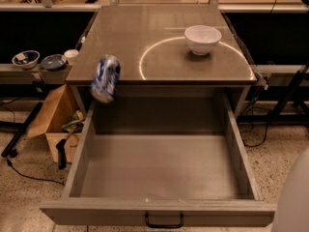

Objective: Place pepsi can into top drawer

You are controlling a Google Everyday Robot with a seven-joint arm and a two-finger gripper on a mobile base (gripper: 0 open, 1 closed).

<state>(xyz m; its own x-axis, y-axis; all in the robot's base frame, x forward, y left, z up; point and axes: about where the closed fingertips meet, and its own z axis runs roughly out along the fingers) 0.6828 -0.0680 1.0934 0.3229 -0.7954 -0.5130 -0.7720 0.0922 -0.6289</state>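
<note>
The pepsi can is blue with white marks. It is tilted and blurred at the front left edge of the cabinet top, overhanging the left side of the open top drawer. The drawer is pulled out wide, with nothing in it, and its black handle is at the front. My gripper is out of view. Only a white rounded part of my arm shows at the bottom right corner.
A white bowl stands on the cabinet top at the right. An open cardboard box sits on the floor to the left. Two small bowls and a cup rest on a low shelf at far left. Cables run across the floor.
</note>
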